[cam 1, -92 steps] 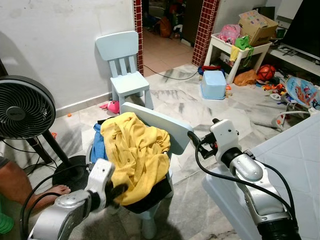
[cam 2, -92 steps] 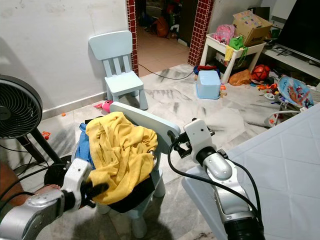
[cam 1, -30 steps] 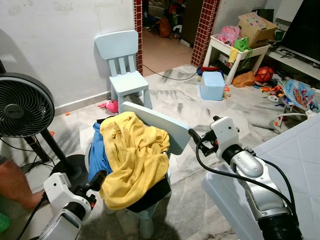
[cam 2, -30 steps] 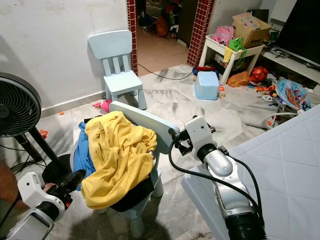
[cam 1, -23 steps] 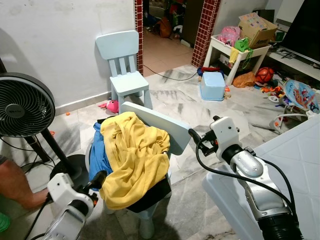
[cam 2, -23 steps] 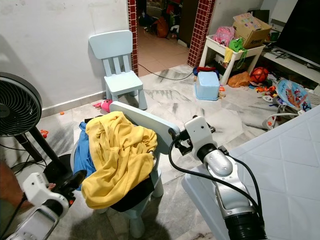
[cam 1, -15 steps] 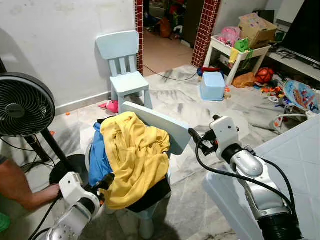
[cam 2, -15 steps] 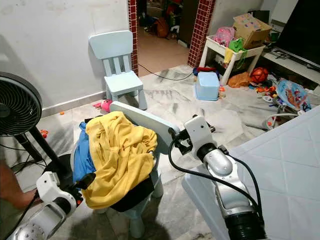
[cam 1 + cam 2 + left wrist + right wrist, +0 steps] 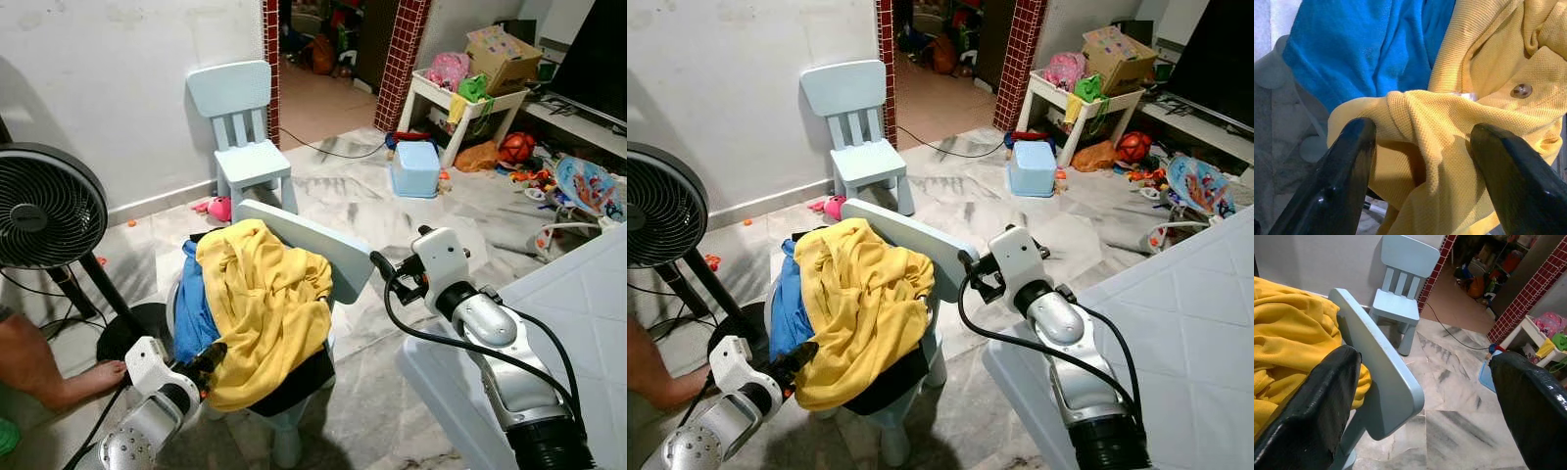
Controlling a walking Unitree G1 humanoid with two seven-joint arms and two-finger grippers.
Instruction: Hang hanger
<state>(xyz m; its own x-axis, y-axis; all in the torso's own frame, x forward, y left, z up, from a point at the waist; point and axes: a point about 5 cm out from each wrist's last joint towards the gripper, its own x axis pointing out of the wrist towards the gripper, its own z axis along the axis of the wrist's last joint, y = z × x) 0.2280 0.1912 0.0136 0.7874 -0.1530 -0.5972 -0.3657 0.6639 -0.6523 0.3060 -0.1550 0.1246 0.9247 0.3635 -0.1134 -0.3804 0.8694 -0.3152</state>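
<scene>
Yellow cloth [image 9: 263, 308] on the near chair [image 9: 323, 257] is met at its lower edge by the wide-spread left hand [image 9: 207, 356], nearer than the spread right hand [image 9: 377, 261]; no hanger is seen.

Cluttered living room on my feed.
White wall [image 9: 118, 88], marble floor [image 9: 362, 196], a pale blue chair [image 9: 240, 132], black fan [image 9: 44, 211], toy-piled white table [image 9: 465, 108].

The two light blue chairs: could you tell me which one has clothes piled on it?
The nearer chair, between the grippers, carries the yellow shirt and blue cloth. The chair by the wall is bare.
</scene>
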